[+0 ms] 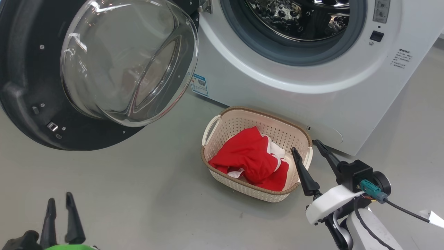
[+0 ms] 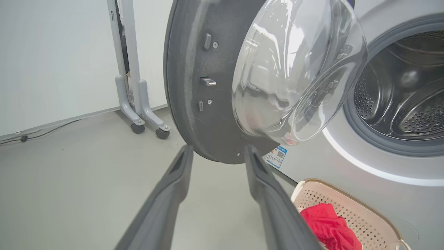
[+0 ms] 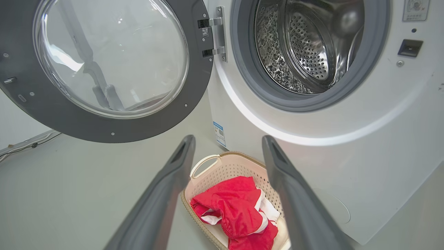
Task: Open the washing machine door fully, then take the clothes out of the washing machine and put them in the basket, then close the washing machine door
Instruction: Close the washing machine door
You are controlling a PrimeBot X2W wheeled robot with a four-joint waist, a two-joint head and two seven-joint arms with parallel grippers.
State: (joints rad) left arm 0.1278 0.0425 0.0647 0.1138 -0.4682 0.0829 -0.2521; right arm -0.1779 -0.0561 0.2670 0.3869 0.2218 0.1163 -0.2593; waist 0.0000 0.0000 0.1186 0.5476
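Observation:
The white washing machine (image 1: 263, 80) stands with its drum mouth bare. Its door (image 1: 20, 86), a black ring around a clear glass bowl, is swung wide to the left. On the floor in front sits the cream basket (image 1: 242, 111) holding the red and white clothes (image 1: 249, 156). My right gripper (image 1: 305, 145) hangs open just over the basket's right rim, nothing between its fingers. In the right wrist view, the right gripper (image 3: 229, 138) frames the basket (image 3: 208, 163) and clothes (image 3: 236, 205). My left gripper (image 1: 60, 197) is low at the left, open and empty, below the door (image 2: 187, 86) in the left wrist view.
Grey floor lies all round the basket. A wheeled stand (image 2: 138, 114) stands by the white wall left of the door, with a cable (image 2: 24, 138) along the wall's foot. A blue label (image 1: 199, 85) marks the machine's lower front.

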